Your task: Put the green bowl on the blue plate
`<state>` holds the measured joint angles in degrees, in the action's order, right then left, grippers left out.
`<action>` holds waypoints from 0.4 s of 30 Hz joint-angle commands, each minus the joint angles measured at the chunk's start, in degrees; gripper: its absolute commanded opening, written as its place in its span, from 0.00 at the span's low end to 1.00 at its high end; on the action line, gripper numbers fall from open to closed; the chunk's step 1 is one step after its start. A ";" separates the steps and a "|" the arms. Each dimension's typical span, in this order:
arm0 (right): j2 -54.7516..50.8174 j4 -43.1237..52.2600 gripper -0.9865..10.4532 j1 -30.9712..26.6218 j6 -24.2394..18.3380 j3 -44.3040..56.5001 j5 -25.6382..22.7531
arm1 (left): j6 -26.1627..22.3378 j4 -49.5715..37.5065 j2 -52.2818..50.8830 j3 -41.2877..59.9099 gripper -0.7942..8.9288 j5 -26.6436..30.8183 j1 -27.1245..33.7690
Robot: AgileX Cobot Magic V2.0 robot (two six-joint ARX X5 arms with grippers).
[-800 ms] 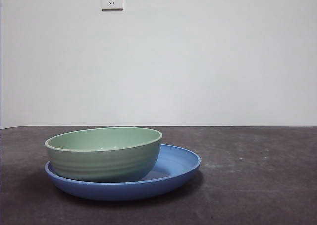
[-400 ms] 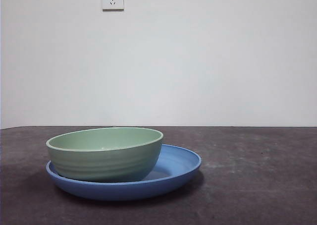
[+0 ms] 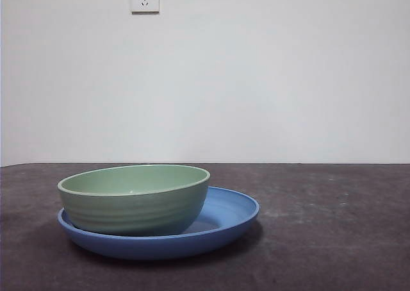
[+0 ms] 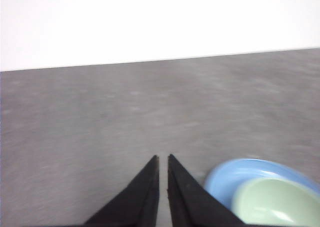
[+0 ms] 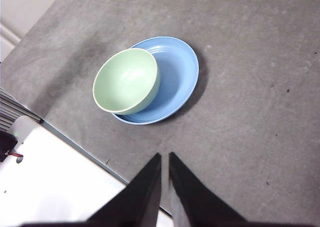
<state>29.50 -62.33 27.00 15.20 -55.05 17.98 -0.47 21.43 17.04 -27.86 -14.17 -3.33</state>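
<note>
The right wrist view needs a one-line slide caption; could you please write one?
Pale mint-green round bowl sits off-centre on the glossy blue round plate, both on a grey table.

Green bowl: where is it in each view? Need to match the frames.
Front view: green bowl left of centre, sitting off-centre in the blue plate.
Left wrist view: bottom right corner, partly cut off by the picture's edge.
Right wrist view: upper left of centre.
Shared landmark: the blue plate under it, seen in all three.
</note>
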 commanded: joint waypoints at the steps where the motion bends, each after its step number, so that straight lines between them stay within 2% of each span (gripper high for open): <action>1: 0.26 0.57 0.10 0.31 -0.66 -1.01 -0.02 | 4.59 -10.62 -2.10 10.32 0.11 2.64 1.36; 3: 0.26 0.57 0.10 0.31 -0.63 -1.01 -0.04 | 7.43 -14.56 -4.33 16.28 0.11 5.62 2.16; 5: 0.26 0.59 0.10 0.31 -0.66 -1.01 -0.02 | 8.11 -15.91 -7.10 20.96 0.11 8.72 2.56; 12: 0.26 0.57 0.10 0.31 -0.66 -1.01 -0.02 | 6.84 -13.79 -13.94 27.19 0.11 9.29 2.62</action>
<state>29.50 -62.30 27.00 15.20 -55.05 17.98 6.92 7.60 3.33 -1.87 -4.93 -0.71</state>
